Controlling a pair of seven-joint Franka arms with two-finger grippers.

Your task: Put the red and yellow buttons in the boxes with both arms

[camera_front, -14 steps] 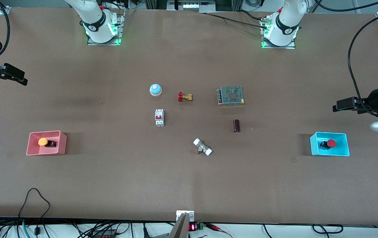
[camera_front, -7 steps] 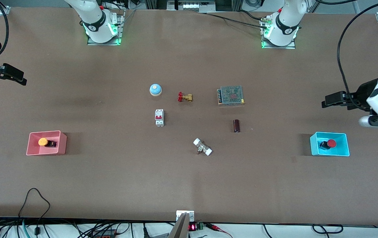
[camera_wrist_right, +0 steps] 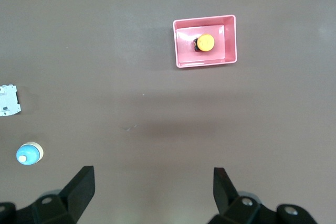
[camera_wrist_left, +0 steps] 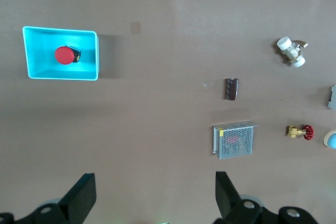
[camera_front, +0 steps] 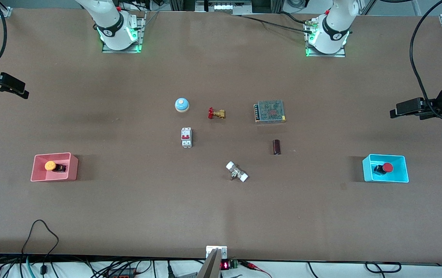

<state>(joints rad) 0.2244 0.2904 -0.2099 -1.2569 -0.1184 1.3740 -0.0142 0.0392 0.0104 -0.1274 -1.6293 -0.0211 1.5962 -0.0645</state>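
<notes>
Left gripper (camera_front: 396,112) drifts back toward counter edge, jaws apart, empty | right gripper (camera_front: 22,92) likewise, jaws apart | red-capped push-button (camera_front: 384,168) in cyan plastic bin (camera_front: 367,172); orange-yellow button (camera_front: 51,166) in pink bin (camera_front: 72,170) | light, rigid; cap slick, so grip the black body.

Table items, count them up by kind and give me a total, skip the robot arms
Buttons: 2, red and yellow
Bins: 2, cyan and pink
Valves: 2
Bell: 1
Breaker: 1
Power supply: 1
Dark cylinder: 1
Total: 10

breaker (camera_wrist_right: 9,101) cut by edge, bell (camera_wrist_left: 331,139) half cropped
</notes>
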